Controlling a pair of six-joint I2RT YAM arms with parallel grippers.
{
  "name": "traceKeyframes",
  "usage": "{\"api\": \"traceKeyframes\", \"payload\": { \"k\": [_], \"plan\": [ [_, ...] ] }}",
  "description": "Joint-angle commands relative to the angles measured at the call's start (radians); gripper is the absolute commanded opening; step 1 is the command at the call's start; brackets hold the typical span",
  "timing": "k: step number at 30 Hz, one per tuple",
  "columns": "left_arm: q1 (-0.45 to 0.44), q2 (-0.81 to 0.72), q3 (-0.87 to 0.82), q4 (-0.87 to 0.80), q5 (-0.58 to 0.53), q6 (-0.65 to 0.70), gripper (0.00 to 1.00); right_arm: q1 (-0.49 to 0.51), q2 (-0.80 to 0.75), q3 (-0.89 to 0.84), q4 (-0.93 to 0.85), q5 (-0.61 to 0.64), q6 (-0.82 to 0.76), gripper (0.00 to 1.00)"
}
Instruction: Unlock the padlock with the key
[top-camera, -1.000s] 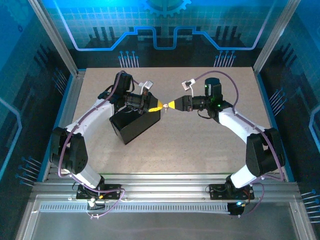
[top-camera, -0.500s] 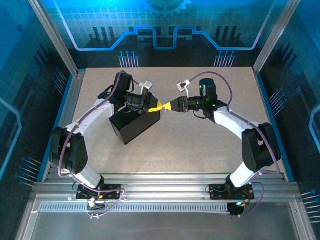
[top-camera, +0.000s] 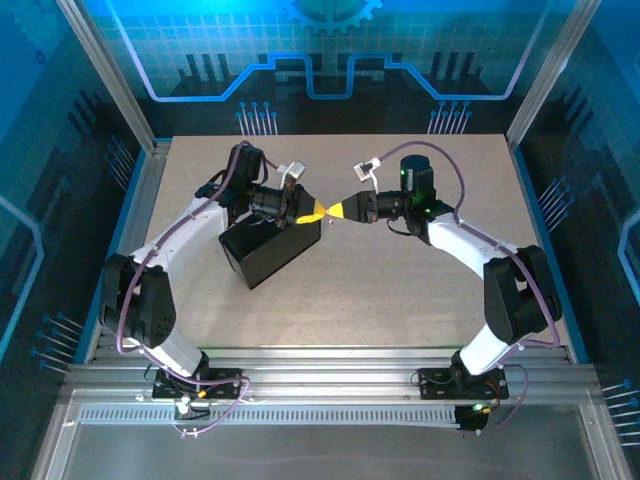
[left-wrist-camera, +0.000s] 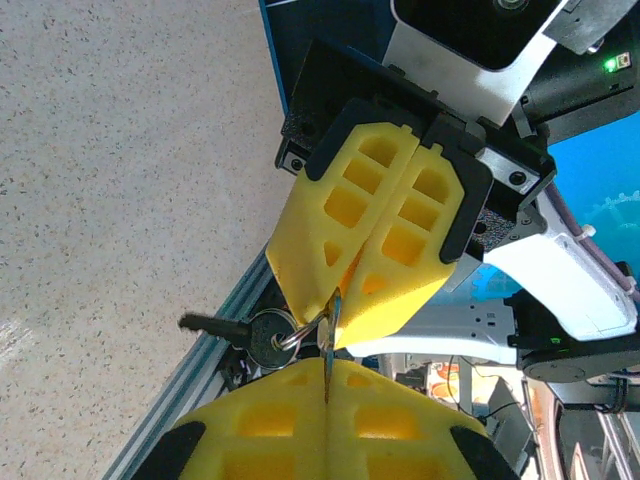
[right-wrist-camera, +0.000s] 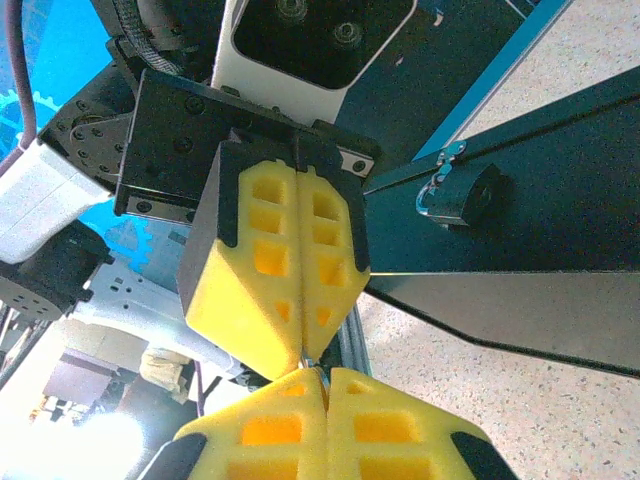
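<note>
Where the two arms meet above the middle of the table (top-camera: 400, 290), the left hand (top-camera: 313, 210) and the right hand (top-camera: 338, 210) point at each other, yellow tip to yellow tip. Both hands are closed, with the pads of each pressed flat together.

In the left wrist view the key (left-wrist-camera: 327, 352), a thin silvery blade, stands on edge between the two hands. Its lower end is pinched in the seam of the left hand's fingers (left-wrist-camera: 270, 420), and its upper end sits in the seam at the tip of the right hand's fingers (left-wrist-camera: 400, 250). It is held in the air, clear of the table. A small split ring (left-wrist-camera: 293, 335) hangs from it to the left, carrying a round dark disc and a dark stub that sticks out sideways.

A black box (top-camera: 270, 250) lies on the table left of centre, just under and near the left hand. On the side of the box facing the right arm, the padlock (right-wrist-camera: 462, 196) shows as a small dark body with a silvery shackle, apart from both hands and the key. Whether its shackle is locked cannot be told.
</note>
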Motion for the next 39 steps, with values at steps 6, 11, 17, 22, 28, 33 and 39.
{"api": "traceKeyframes", "payload": {
  "k": [6, 11, 17, 22, 28, 33, 39],
  "plan": [
    [0.074, -0.015, 0.101, -0.231, -0.090, 0.227, 0.43, -0.012, 0.015, -0.043, 0.069, 0.035, 0.067, 0.00],
    [0.092, -0.019, 0.255, -0.550, -0.470, 0.634, 0.47, -0.024, -0.011, -0.033, -0.101, 0.092, 0.018, 0.00],
    [0.093, -0.069, 0.248, -0.509, -0.647, 0.991, 0.53, -0.021, -0.023, -0.005, -0.183, 0.106, -0.013, 0.00],
    [0.093, -0.153, 0.133, -0.468, -0.667, 1.231, 0.58, -0.017, -0.015, 0.031, -0.240, 0.107, -0.043, 0.00],
    [0.090, -0.171, 0.052, -0.444, -0.658, 1.327, 0.59, -0.017, 0.019, 0.062, -0.243, 0.099, -0.054, 0.00],
    [0.090, -0.118, 0.051, -0.417, -0.657, 1.340, 0.57, -0.012, 0.051, 0.071, -0.200, 0.094, -0.029, 0.00],
    [0.090, -0.053, 0.078, -0.399, -0.663, 1.362, 0.52, -0.004, 0.074, 0.076, -0.182, 0.089, -0.023, 0.00]
  ]
}}
